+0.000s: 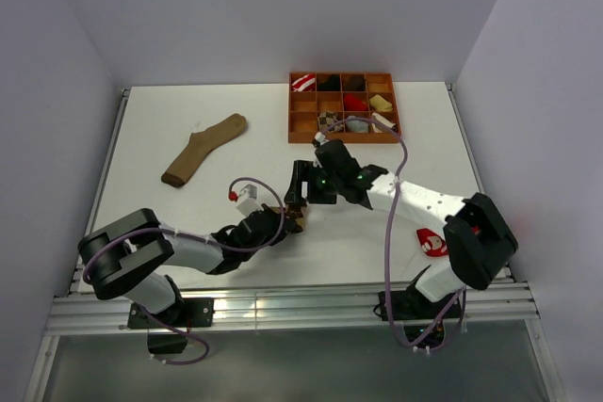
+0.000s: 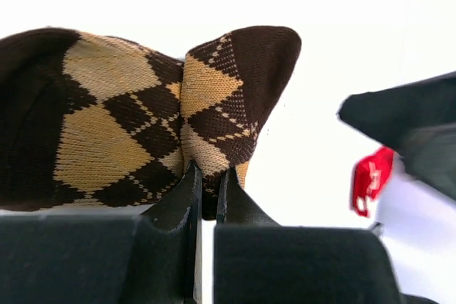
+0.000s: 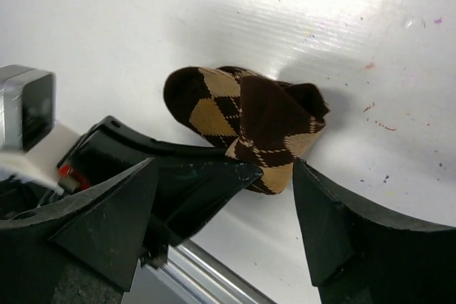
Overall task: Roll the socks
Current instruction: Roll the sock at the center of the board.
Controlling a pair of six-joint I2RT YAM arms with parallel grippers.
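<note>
Pinching with the left gripper (image 2: 208, 176), jaws closed tight on the near edge of the dark argyle sock (image 2: 128, 112). Standing wide open with the right gripper (image 3: 226, 169), one finger on each side of that same sock, the right-hand tip just beside the fabric; cannot tell whether touching. Meeting over the middle of the white table (image 1: 424, 138), toward its near edge, both arms reaching inward. Sitting at the far right of the table, well apart from the grippers: a brown wooden tray (image 1: 292, 110) divided into compartments, with small bundles in several of them. Lying at the far left, slanted: a long tan sock (image 1: 203, 150). Folded into a lumpy bundle flat on the table, brown and tan diamonds showing, held only at the pinched edge. Lying close to the right arm's base: a small red and white item (image 1: 432, 243).
</note>
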